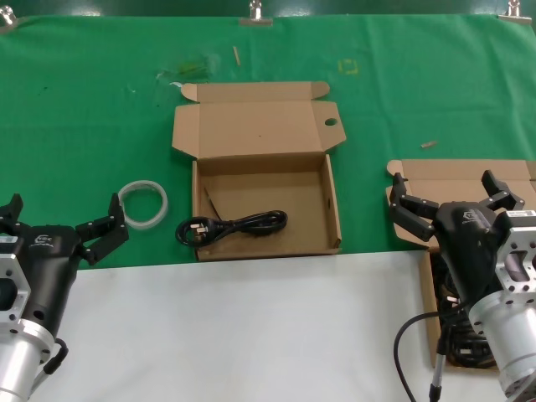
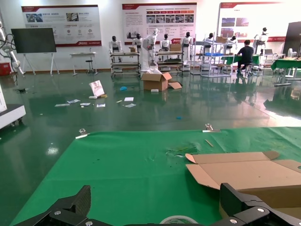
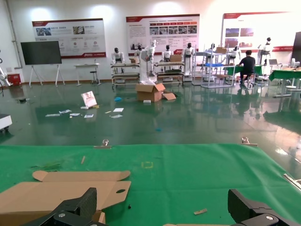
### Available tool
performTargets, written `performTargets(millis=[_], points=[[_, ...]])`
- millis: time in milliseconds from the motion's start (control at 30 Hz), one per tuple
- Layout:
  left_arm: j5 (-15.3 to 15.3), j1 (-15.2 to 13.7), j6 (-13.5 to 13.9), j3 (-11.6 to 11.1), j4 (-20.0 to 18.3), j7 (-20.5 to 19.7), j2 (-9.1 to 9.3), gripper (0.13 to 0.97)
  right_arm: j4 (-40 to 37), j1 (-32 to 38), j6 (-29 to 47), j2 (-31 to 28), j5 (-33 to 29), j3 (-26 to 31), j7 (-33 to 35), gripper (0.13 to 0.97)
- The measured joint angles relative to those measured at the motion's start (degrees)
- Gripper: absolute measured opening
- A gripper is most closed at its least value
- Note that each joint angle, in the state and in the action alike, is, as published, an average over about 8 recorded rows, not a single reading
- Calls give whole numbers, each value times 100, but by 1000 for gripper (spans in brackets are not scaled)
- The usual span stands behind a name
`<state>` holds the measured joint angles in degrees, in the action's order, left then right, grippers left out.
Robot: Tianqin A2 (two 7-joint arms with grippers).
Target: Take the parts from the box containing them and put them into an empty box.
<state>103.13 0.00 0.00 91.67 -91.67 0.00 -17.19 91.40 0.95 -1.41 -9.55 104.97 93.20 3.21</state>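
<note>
The box with the oval hole in its lid stands open at the table's middle. One black power cord lies along its near wall. It shows in the left wrist view and the right wrist view. The plain-lid box is at the right, mostly hidden behind my right arm; several black cords show in it. My right gripper is open and empty above that box. My left gripper is open and empty at the left, near the white tubing ring.
The green cloth covers the far table; a white strip runs along the front. Small scraps lie on the cloth. Clamps hold its far edge.
</note>
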Motion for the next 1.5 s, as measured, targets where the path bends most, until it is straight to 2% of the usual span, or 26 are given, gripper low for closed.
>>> performTargets(millis=[1500], points=[[0, 0, 0, 0, 0, 0, 0, 966, 0, 0, 0, 0, 0, 0, 0, 966]])
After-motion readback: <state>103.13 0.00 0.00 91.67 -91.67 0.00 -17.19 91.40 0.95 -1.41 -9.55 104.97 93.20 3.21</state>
